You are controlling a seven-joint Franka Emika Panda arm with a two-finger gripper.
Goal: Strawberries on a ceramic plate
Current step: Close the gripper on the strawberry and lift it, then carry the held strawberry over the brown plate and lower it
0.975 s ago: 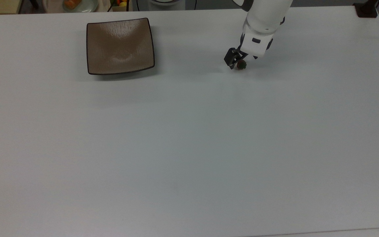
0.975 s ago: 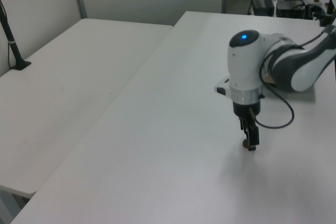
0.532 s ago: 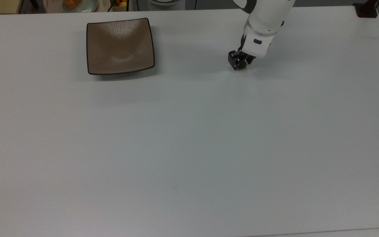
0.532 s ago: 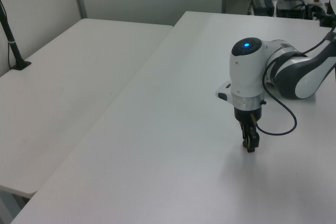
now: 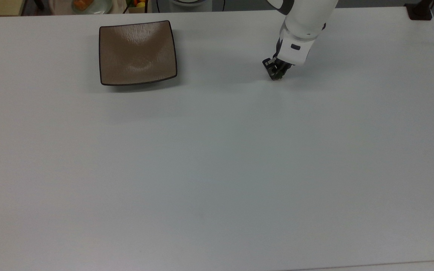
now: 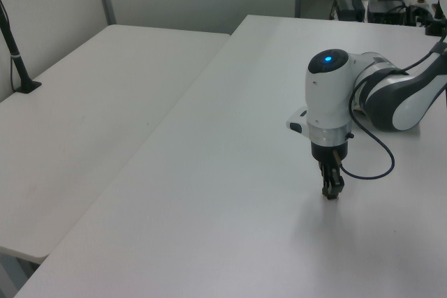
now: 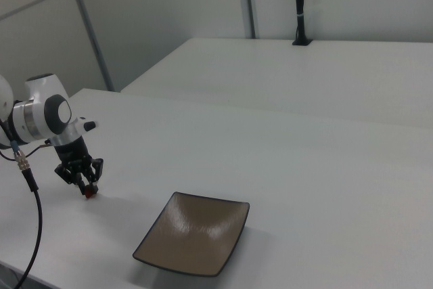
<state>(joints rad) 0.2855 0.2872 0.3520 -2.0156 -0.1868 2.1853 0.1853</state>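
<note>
**Q:** What has the arm got hold of?

**A:** The white arm's black two-finger gripper (image 5: 276,72) points down at the white matte table (image 5: 217,169), its fingers drawn together on the tiny dark red strawberry (image 7: 88,193). In the right view a speck of red shows under the fingertips, at or just above the tabletop; I cannot tell whether it touches. In the left view the gripper (image 6: 331,190) hangs straight down from the wrist.

**Q:** How does that compare with a second ago?

**A:** A second ago the jaws stood wider, with the berry plainly visible between them in the top view. Since then they have narrowed over it and the fingers now mostly cover it.

**Q:** Which way does the berry point?

**A:** Too small and too covered to tell its long axis or where its green cap faces.

**Q:** And the plate?

**A:** The square, glossy tan-brown ceramic plate (image 5: 137,52), with a thin dark rim, upcurved edges and a rippled surface, lies flat and bare, well apart from the gripper toward the top view's left. In the right view the plate (image 7: 193,232) sits to the gripper's right.
</note>
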